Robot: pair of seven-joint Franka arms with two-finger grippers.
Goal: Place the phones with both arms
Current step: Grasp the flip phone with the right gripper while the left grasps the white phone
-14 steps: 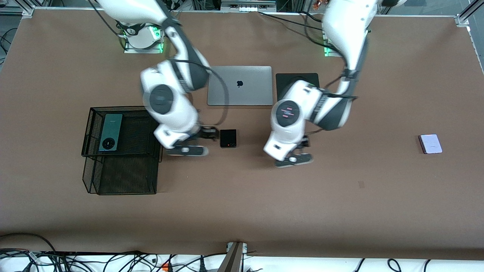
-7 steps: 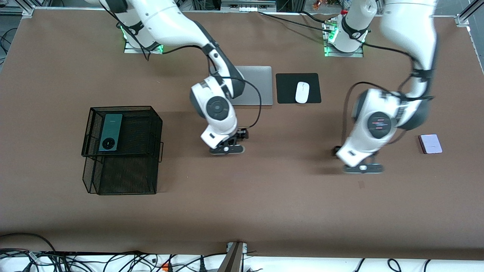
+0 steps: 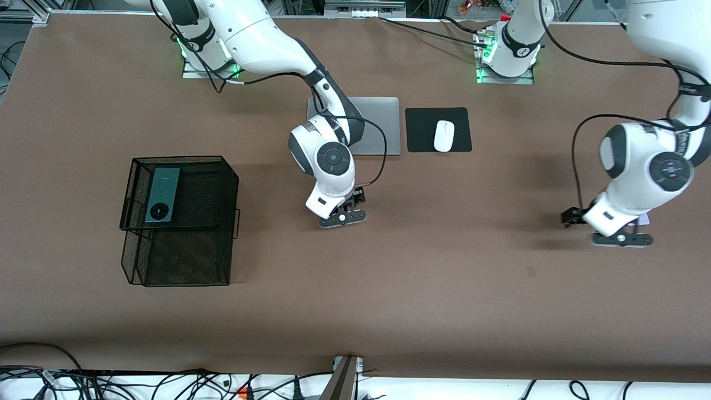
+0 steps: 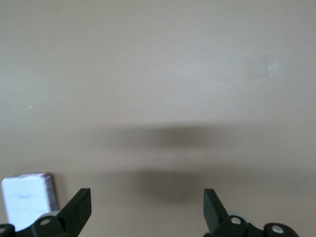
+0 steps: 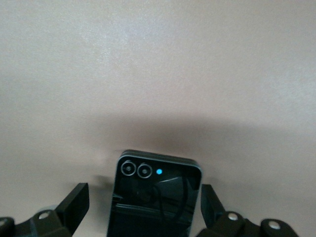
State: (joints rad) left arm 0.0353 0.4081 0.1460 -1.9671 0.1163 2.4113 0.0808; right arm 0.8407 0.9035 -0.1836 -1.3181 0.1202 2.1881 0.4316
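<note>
The small black phone [image 5: 155,197] lies flat on the brown table, between the spread fingers of my open right gripper [image 5: 143,197]. In the front view that gripper [image 3: 343,214] hangs low over the phone and hides it. My open left gripper [image 3: 616,232] is low over the table near the left arm's end. The pale-lilac phone [image 4: 27,197] lies just outside one of its fingers [image 4: 79,205], and nothing is in the gap of the left gripper [image 4: 147,203]. Only a sliver of the lilac phone [image 3: 644,220] shows from the front. The dark-green phone [image 3: 161,194] rests on the black wire basket [image 3: 222,189].
A grey laptop [image 3: 383,125] sits partly under the right arm, farther from the front camera than the black phone. Beside it a white mouse [image 3: 444,135] lies on a black pad [image 3: 422,130]. The basket's lower tier [image 3: 178,261] juts toward the front camera.
Both arms have swung toward the left arm's end of the table. The right gripper has come over the black phone; the left gripper has travelled from mid-table to the lilac phone.
</note>
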